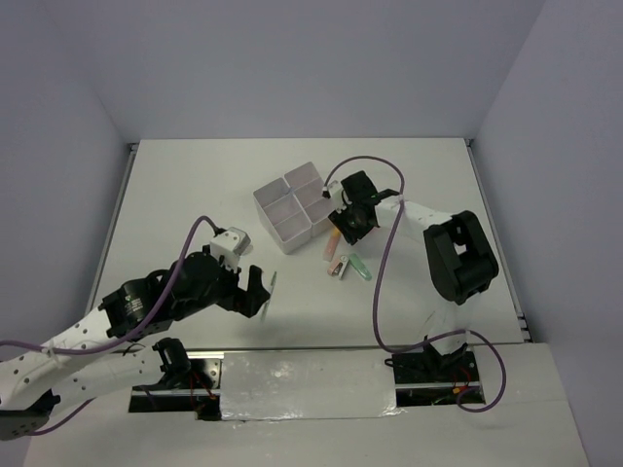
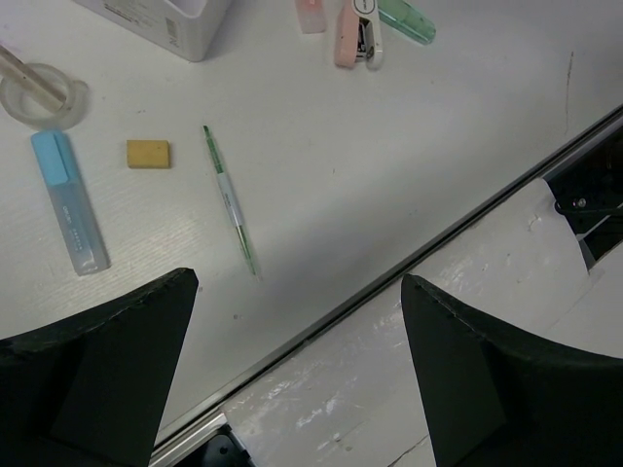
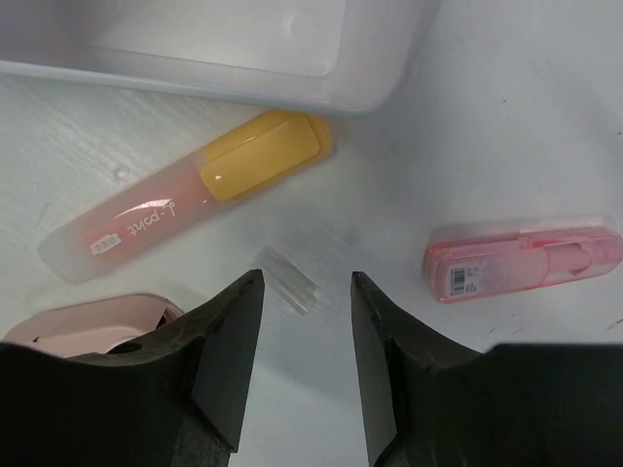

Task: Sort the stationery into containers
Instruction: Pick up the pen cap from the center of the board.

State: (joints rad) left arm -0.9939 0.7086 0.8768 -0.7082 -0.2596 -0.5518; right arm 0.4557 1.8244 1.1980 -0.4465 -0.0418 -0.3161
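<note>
Just beside organiser (image 3: pixel 224 73), right gripper (image 3: pixel 304 284), half-open and empty, straddled a slantwise clear stub (image 3: pixel 285 282); left gripper (image 2: pixel 297 287) gaped wide, farther off.

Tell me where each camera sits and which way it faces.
Top: above and behind the robot, looking down on left arm, right arm, organiser.
Left wrist: by the near edge, facing pen and eraser; own fingers at bottom.
Right wrist: straight down on orange highlighter; own fingers at bottom.
Shared: organiser shows in all three.

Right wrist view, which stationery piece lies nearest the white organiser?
The orange-capped highlighter, almost against the organiser wall; the pink piece lies farther right.
</note>
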